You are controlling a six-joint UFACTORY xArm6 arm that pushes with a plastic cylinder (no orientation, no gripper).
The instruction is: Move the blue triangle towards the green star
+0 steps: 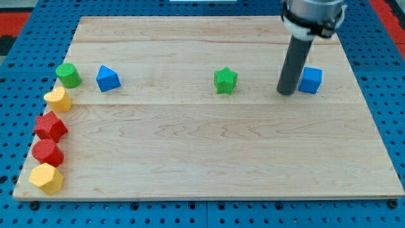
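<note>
Blue triangle (107, 78): here's the one you care about. It sits flat on the board near the view's top left, nothing touching it, with a small gap to its nearest neighbour.

Green cylinder (68, 75): just beside the blue triangle on the view's left, close but apart.

Yellow block, upper (57, 99): down and to the view's left of the blue triangle, right under the green cylinder. The shape's a bit lumpy, can't call it for sure.

Red blocks: two of them stacked down the left edge below the blue triangle, one star-ish (50, 126), one rounder (47, 152). They look like they touch each other.

Yellow hexagon (46, 178): furthest down from the blue triangle, at the board's bottom-left corner.

Green star (225, 80): well apart from the blue triangle, off to the view's right at about the same height. You've got bare wood between the two.

My tip (286, 93): way past the green star, so far from the blue triangle on the view's right. It's down on the board and not touching the triangle at all.

Blue cube (311, 80): furthest from the blue triangle along that row, just beside my tip on its right, maybe brushing the rod, hard to tell.

Hand state: there's no hand here, just a plain dark rod (295, 60), so nothing opens, closes or grips.

Board (221, 158): light wood, sitting on a blue pegboard (12, 38).
</note>
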